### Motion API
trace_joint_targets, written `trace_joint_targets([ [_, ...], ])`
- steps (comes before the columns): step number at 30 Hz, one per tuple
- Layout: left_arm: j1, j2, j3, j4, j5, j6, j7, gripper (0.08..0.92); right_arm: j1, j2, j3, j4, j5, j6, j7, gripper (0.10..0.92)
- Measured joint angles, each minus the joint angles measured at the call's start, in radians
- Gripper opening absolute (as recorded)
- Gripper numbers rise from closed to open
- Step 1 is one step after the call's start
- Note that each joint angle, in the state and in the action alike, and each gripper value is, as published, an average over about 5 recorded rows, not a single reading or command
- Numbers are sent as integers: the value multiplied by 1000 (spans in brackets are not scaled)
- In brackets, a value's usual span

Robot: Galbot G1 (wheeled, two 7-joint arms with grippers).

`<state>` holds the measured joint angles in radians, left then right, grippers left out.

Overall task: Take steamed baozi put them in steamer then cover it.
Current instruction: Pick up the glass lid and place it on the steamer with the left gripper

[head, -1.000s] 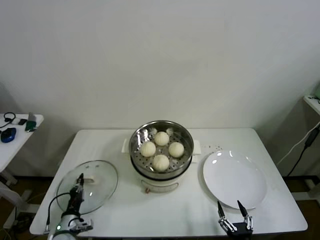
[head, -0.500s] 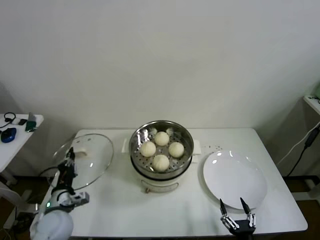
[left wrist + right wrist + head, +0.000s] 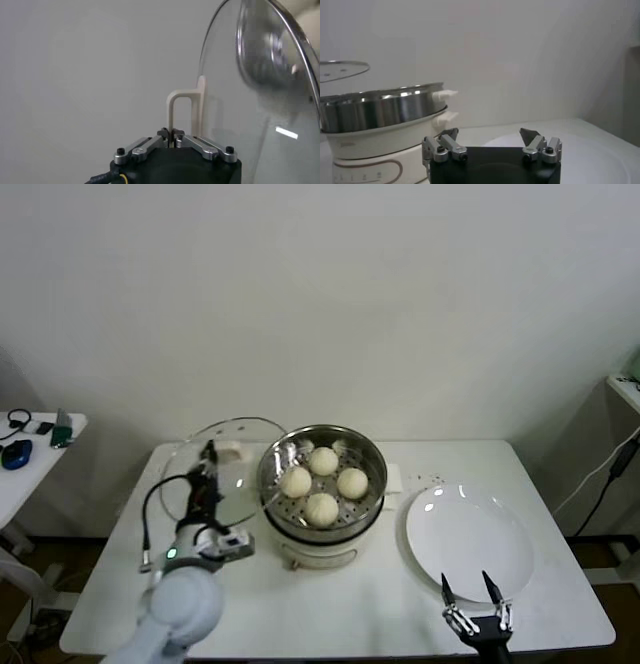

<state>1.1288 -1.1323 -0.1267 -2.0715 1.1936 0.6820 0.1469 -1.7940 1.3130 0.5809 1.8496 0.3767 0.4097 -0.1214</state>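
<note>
Four cream-white baozi [image 3: 322, 482] lie in the shiny steel steamer [image 3: 372, 456] on its white base at the table's middle. My left gripper [image 3: 208, 456] is shut on the cream handle [image 3: 182, 107] of the glass cover [image 3: 235, 459], holding it lifted and tilted just left of the steamer, its rim overlapping the pot's left edge. In the left wrist view the cover [image 3: 260, 90] stands on edge beyond the shut fingers [image 3: 171, 136]. My right gripper [image 3: 477, 594] is open and empty at the table's front right, by the plate. The steamer also shows in the right wrist view [image 3: 380, 107].
A flat white plate [image 3: 470, 542] lies right of the steamer. A side table [image 3: 25, 469] with small items stands at the far left. Cables hang at the right edge.
My left arm has lifted the cover from the table's front left and carried it up and right, to the steamer's left side. My right gripper stays put.
</note>
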Motion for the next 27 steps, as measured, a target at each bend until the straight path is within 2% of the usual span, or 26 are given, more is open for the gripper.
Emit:
trace_joint_targets([
  [8,-104,-114,172,54,113,51,27,135,2,-9,4,-3,9,3,-4,823],
  [17,-150,-252,289,160,199,55,20,135,4,-13,8,-5,16,13,-7,823],
  [22,-174,-294,313,219,224,55,4,135,7,-13,7,-9,20,21,-8,823],
  [27,-184,-306,319,266,235,55,-5,135,4,-15,6,-12,24,29,-10,823],
])
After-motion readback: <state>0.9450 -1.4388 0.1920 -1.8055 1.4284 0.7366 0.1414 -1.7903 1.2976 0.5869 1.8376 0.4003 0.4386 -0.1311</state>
